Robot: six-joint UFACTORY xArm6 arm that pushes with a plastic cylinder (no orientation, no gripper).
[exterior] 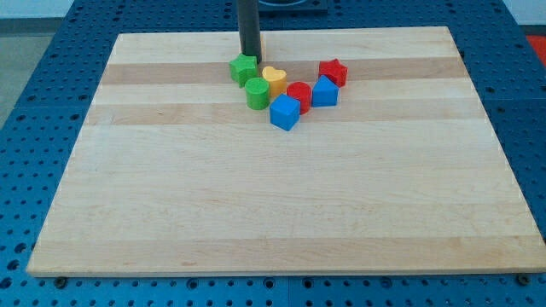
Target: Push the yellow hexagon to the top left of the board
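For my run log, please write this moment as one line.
tip: at view's top, just above green star | yellow piece: peeks right of rod, shape hidden | yellow heart: right of star

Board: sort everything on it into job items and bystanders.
Job: my tip, at the green star's top edge; yellow sliver beside the rod, perhaps the hexagon.
Bystanders: green star, green cylinder, yellow heart, red cylinder, red star, upper blue block, lower blue block.

Straight dark grey rod, smooth and cylindrical, matte with a faint lighter sheen down one side, no markings visible, my tip point(249, 55) plain and blunt
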